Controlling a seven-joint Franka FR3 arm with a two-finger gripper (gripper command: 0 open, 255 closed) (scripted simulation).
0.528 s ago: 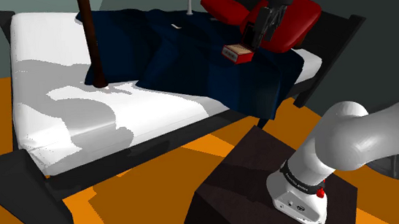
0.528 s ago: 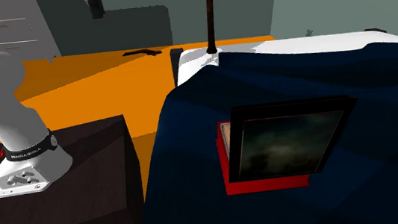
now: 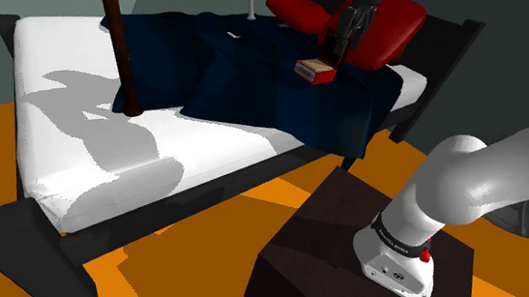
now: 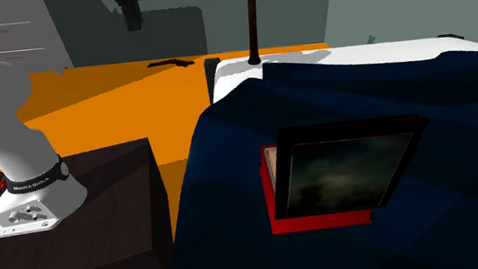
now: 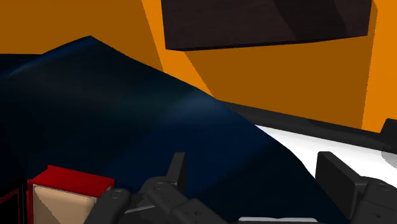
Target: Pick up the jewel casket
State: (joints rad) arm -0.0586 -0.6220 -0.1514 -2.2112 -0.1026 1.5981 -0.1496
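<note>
Nearest you in the shoulder view, at 5 o'clock in the frame, the arm's white base (image 3: 397,256) sits on its dark box stand (image 3: 310,256) over an orange floor (image 3: 195,274). Beyond the stand lies a bed, its white mattress (image 3: 68,139) partly covered by a navy blanket (image 3: 278,103). A dark post (image 3: 121,47) rises at 10 o'clock.

Farther back on that blanket, toward 1 o'clock, rests the jewel casket (image 3: 314,71), a small red box with a tan face. Your gripper (image 3: 337,51) hangs just beside and above it, with the casket at about 8 o'clock from the fingertips. Behind them, red pillows (image 3: 398,21) lean on the dark headboard (image 3: 457,35).

From the wrist camera, the two black fingers (image 5: 176,170) stand well apart with nothing clasped. Between them you see only blanket and a strip of white mattress. The casket (image 5: 63,194) sits outside the pair, close by one finger (whether it touches that finger cannot be told).

In the second exterior view the casket (image 4: 345,173) is right of centre. Its dark lid (image 4: 354,136) is raised over the red body, on the blanket (image 4: 223,176). The stand (image 4: 102,223) is at 8 o'clock, with orange floor past it.
</note>
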